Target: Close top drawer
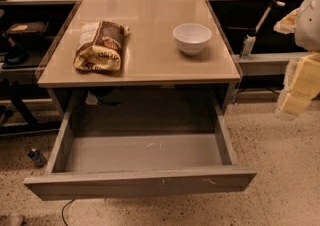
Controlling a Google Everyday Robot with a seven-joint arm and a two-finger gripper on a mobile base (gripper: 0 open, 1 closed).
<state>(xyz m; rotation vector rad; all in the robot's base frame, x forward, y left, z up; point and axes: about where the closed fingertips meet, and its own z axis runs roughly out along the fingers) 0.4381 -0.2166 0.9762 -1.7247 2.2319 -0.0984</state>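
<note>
The top drawer (140, 184) is a wide grey metal drawer under the counter, pulled far out toward me. Its plain front has small pale scratches. Its broad shallow tray (145, 152) is empty. My gripper (296, 101) hangs at the right edge of the view, pale yellow under the white arm. It is to the right of the drawer's right side and above the floor, apart from the drawer and holding nothing that I can see.
On the beige countertop (150, 67) above the drawer lie a brown-and-yellow snack bag (100, 45) and a white bowl (192, 37). A small bottle (36, 157) lies on the speckled floor at the left. A white bottle (248, 45) stands on a shelf at the right.
</note>
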